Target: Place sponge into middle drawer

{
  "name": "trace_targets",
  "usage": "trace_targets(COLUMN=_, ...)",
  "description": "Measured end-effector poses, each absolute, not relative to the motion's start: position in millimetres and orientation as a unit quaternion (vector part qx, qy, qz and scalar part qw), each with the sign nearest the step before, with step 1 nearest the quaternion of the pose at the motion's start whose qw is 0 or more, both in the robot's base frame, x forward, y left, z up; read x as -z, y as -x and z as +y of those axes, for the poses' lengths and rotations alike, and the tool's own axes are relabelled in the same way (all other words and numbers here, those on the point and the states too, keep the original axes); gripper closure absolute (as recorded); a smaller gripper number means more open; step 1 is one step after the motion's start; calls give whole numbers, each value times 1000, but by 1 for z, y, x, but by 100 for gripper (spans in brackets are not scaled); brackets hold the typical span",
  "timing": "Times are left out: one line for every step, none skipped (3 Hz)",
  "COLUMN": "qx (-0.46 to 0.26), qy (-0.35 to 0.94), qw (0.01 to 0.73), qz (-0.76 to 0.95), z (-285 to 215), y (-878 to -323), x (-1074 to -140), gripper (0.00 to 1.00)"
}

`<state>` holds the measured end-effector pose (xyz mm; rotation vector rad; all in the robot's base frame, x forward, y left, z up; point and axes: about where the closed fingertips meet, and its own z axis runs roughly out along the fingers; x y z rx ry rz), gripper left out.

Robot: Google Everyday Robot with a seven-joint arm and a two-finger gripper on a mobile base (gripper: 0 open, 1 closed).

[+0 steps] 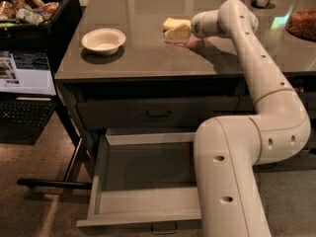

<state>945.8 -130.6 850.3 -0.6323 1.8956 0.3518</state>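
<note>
The pale yellow sponge [175,28] is at the tip of my gripper [181,31], on the back middle of the grey countertop [148,58]. It rests on the surface, with a faint reflection under it. The gripper is open at the sponge. My arm reaches in from the lower right and curves over the counter's right side. The middle drawer [106,181] stands pulled out below the counter, its light grey interior showing nothing inside. Its small metal handle [164,227] is at the front edge. My arm's base link hides the drawer's right part.
A white bowl [103,39] sits on the counter's left part. The shallow top drawer with its dark handle [159,114] is closed. A laptop [24,75] and a black bin of snacks [29,6] stand at left. A dish of food [302,23] is at the counter's right.
</note>
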Motion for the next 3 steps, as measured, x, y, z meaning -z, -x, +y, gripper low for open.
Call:
trace_targets(qx=-145, qy=262, qw=525, qz=797, z=-125, y=-950, x=-846, gripper=0)
trace_targets(qx=-149, qy=265, qw=523, qz=796, z=-119, y=-951, x=-843, gripper=18)
trace_targets(qx=-151, qy=265, qw=527, qz=793, z=-116, y=-953, x=-843, gripper=42)
